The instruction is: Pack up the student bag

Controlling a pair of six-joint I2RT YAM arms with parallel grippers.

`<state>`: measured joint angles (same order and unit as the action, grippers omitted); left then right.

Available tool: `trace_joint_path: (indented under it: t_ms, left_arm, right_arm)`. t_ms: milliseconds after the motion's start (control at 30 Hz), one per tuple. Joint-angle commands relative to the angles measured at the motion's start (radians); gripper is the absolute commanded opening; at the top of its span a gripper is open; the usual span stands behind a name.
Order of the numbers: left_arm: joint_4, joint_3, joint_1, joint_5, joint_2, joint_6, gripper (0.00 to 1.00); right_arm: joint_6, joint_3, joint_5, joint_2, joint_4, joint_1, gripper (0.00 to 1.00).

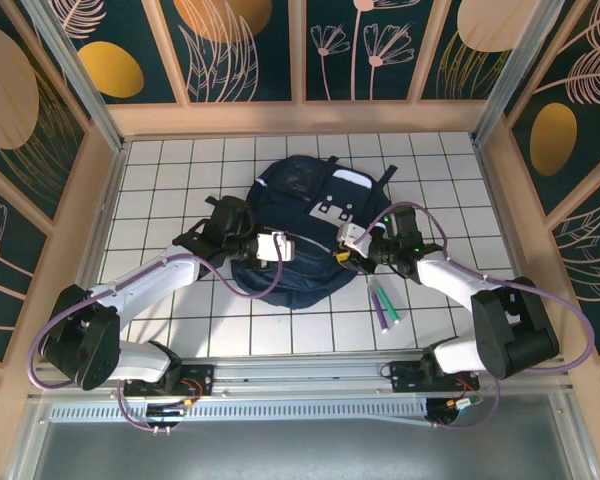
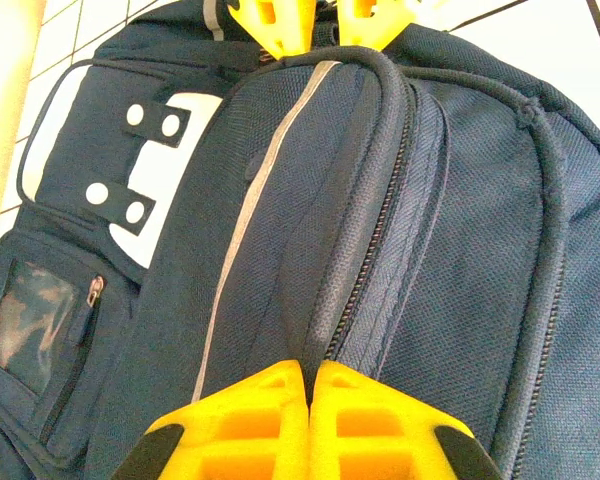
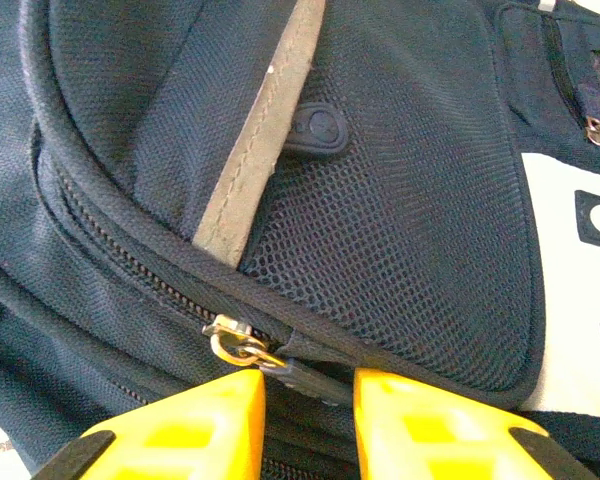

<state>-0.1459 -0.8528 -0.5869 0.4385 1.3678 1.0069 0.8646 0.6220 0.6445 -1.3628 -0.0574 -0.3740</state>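
Note:
The navy student bag (image 1: 298, 225) lies flat in the middle of the white tiled table, its light grey flap (image 1: 338, 208) facing up. My left gripper (image 1: 277, 246) (image 2: 310, 372) is shut on a fold of the bag's fabric beside a closed zip (image 2: 375, 270). My right gripper (image 1: 346, 250) (image 3: 308, 385) is at the bag's right side, with its yellow fingers (image 3: 195, 425) apart. The dark zip pull tab (image 3: 315, 372) lies in the gap between them, hanging from a brass slider ring (image 3: 236, 345). The right gripper's fingertips (image 2: 270, 22) peek in at the top of the left wrist view.
Green and purple markers (image 1: 384, 303) lie on the tiles just right of the bag, near the right arm. Wooden walls (image 1: 300, 118) fence the table at the back and on both sides. The arm bases stand on a rail (image 1: 300, 372) at the near edge.

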Motion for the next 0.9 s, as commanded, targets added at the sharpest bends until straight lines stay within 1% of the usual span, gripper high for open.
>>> trace_joint_path:
  t_ms: [0, 100, 233, 333, 433, 533, 567, 633, 667, 733, 867]
  left_arm:
    - [0.044, 0.002, -0.001, 0.093, -0.028, -0.019, 0.0]
    - [0.037, -0.006, -0.002, 0.072, -0.017, -0.022, 0.0]
    - [0.013, -0.025, -0.007, 0.021, 0.011, -0.034, 0.0]
    - [0.017, -0.028, -0.007, -0.01, 0.022, -0.055, 0.0]
    - [0.028, -0.022, -0.008, -0.018, 0.024, -0.066, 0.0]
    - [0.037, -0.016, -0.008, -0.001, 0.02, -0.068, 0.0]
    - [0.04, -0.014, -0.007, 0.006, 0.019, -0.068, 0.0]
    - [0.046, -0.014, -0.008, 0.015, 0.016, -0.078, 0.0]
    - [0.046, -0.015, -0.007, 0.021, 0.016, -0.08, 0.0]
    - [0.046, -0.015, -0.007, 0.034, 0.014, -0.083, 0.0]
    - [0.047, -0.014, -0.008, 0.051, 0.012, -0.088, 0.0]
  right_arm:
    - [0.08, 0.043, -0.012, -0.012, 0.043, -0.02, 0.19]
    - [0.16, 0.073, 0.009, -0.009, 0.135, -0.051, 0.01]
    - [0.229, 0.138, 0.009, -0.01, 0.285, -0.08, 0.0]
    - [0.243, 0.17, 0.023, 0.003, 0.367, -0.08, 0.0]
    - [0.245, 0.201, 0.056, 0.014, 0.436, -0.072, 0.0]
    - [0.232, 0.205, 0.034, 0.016, 0.435, -0.062, 0.0]
    - [0.223, 0.2, 0.044, 0.017, 0.426, -0.047, 0.0]
    - [0.161, 0.182, 0.053, 0.019, 0.369, -0.016, 0.0]
    - [0.124, 0.173, 0.04, 0.017, 0.327, -0.008, 0.1]
    - [0.119, 0.174, 0.019, 0.003, 0.326, 0.0, 0.19]
    - [0.12, 0.178, -0.022, -0.019, 0.318, 0.016, 0.21]
